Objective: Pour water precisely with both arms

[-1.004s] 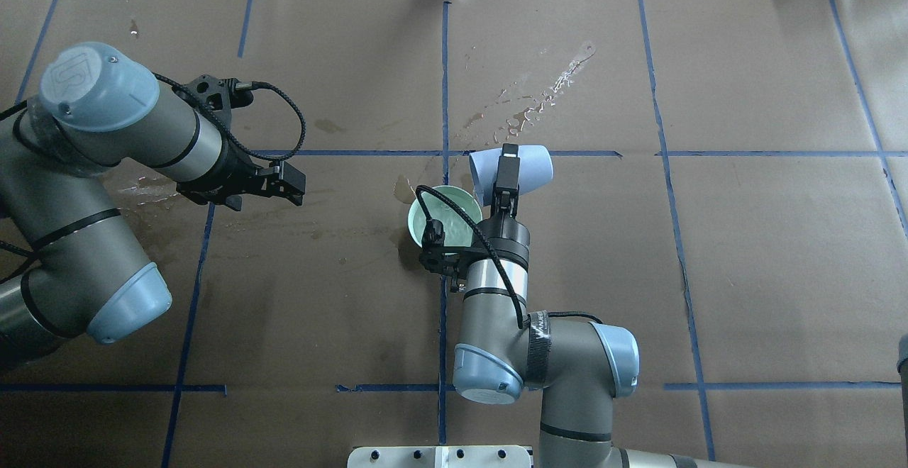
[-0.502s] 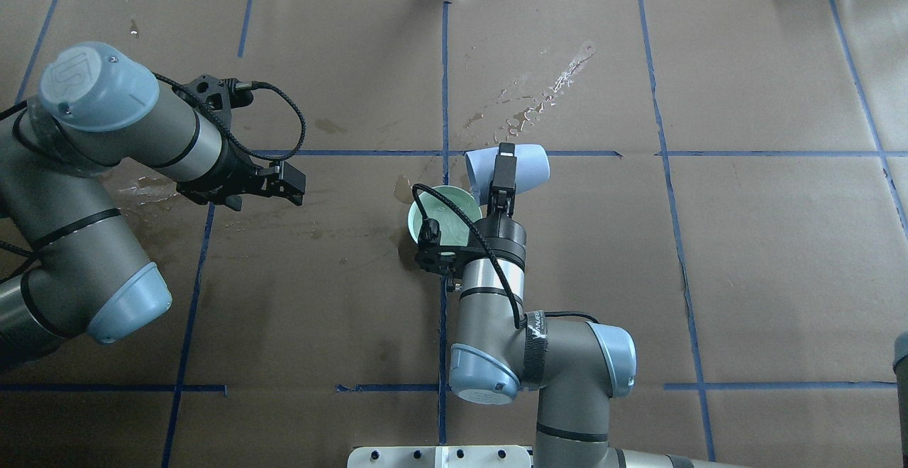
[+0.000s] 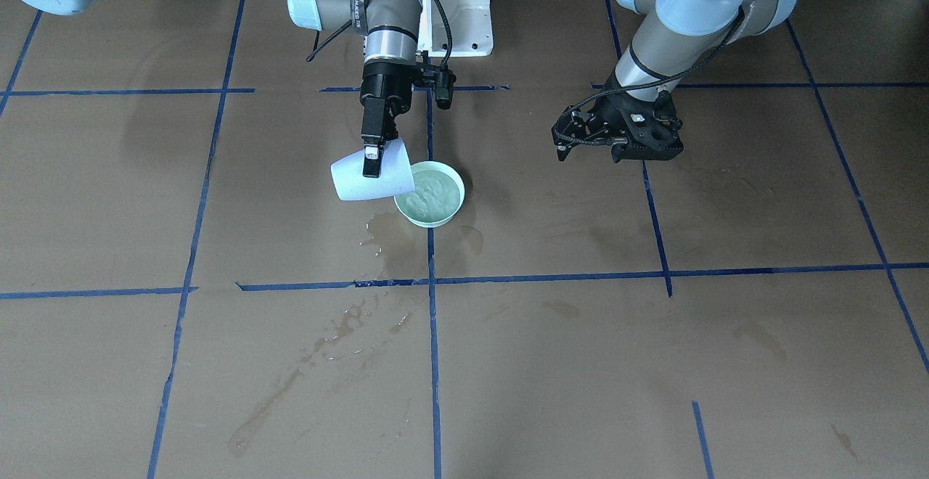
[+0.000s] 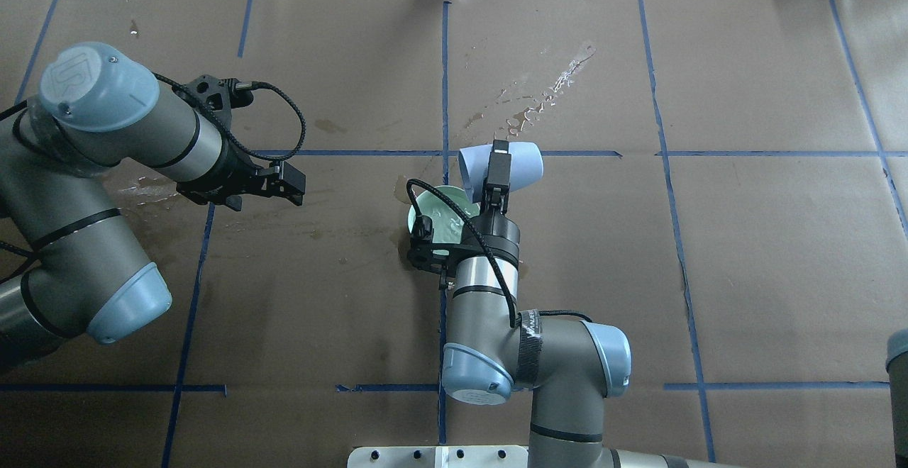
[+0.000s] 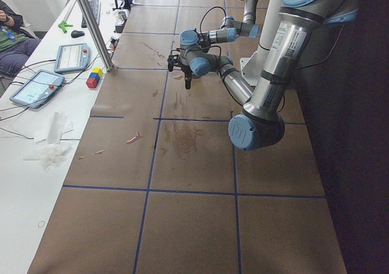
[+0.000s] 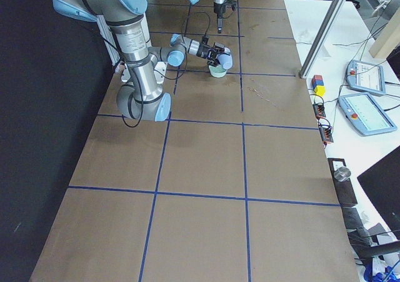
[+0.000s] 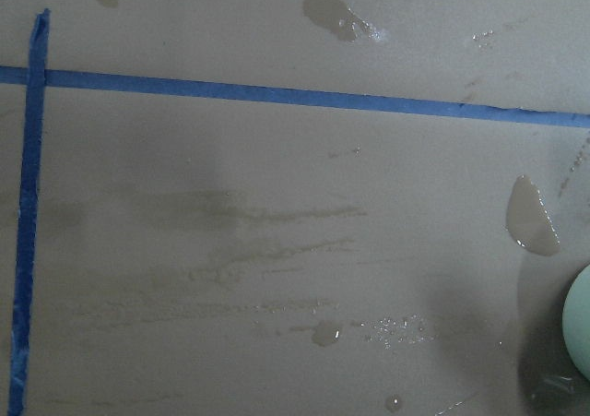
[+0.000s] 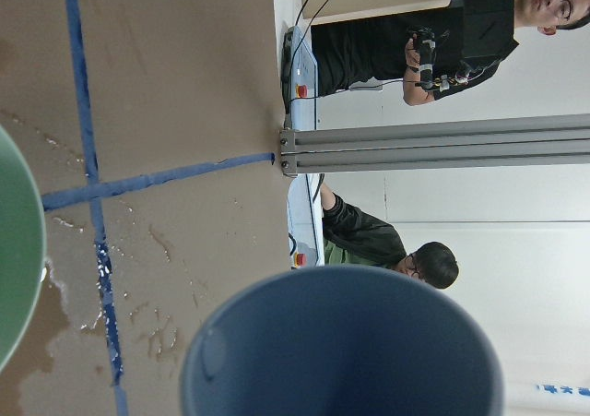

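My right gripper (image 4: pixel 498 164) is shut on a pale blue cup (image 4: pixel 512 167) that lies tilted on its side, mouth toward a mint-green bowl (image 4: pixel 433 214). In the front view the cup (image 3: pixel 354 181) hangs over the bowl's rim (image 3: pixel 435 222), and rippling water (image 3: pixel 430 194) fills the bowl. The right wrist view shows the cup's mouth (image 8: pixel 341 342) and the bowl's edge (image 8: pixel 14 250). My left gripper (image 4: pixel 292 186) is open and empty, hovering well to the left of the bowl; it also shows in the front view (image 3: pixel 617 151).
Spilled water lies in a puddle (image 3: pixel 385 236) beside the bowl and in a streak farther out (image 4: pixel 543 96). Blue tape lines (image 4: pixel 445 85) divide the brown table cover. Operators and a metal post (image 8: pixel 433 144) stand beyond the table's far edge.
My right arm has shifted left and slightly away from the robot, carrying the tilted blue cup with it. The left arm has not moved.
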`<action>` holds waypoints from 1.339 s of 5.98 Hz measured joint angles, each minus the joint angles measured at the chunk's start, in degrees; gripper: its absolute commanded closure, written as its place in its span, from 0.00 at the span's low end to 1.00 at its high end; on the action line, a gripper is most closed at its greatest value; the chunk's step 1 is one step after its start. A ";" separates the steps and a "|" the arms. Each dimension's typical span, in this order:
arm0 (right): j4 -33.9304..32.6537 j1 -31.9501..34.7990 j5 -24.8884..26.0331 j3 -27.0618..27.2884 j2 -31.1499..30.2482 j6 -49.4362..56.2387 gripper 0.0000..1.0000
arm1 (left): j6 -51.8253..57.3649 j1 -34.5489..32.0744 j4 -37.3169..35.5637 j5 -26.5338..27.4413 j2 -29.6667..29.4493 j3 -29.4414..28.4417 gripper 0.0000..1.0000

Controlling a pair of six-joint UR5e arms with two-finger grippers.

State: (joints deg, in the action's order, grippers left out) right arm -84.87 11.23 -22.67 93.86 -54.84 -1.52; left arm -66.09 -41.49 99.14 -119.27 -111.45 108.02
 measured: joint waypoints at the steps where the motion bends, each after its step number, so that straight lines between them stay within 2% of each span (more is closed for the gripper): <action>1: 0.10 0.21 -1.36 1.80 -0.02 -1.46 1.00 | 0.00 0.00 0.00 0.00 0.00 0.03 0.00; 2: 1.09 0.82 -3.94 3.64 -0.17 -4.86 1.00 | 0.00 -0.02 0.00 0.00 0.00 0.04 0.00; 4: 11.28 3.31 -12.63 5.37 -1.53 -17.12 1.00 | 0.00 -0.02 0.00 0.00 0.00 0.01 0.00; 5: 14.33 4.48 -15.77 6.14 -2.48 -26.03 1.00 | 0.00 -0.01 0.03 0.00 0.00 -0.04 0.00; 8: 17.54 9.10 -26.80 10.73 -6.90 -52.57 0.99 | 0.00 -0.02 0.09 0.00 0.00 -0.03 0.00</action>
State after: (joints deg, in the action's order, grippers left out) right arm -67.33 20.33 -49.47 104.59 -61.74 -54.09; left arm -66.09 -41.51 99.23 -119.27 -111.44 107.99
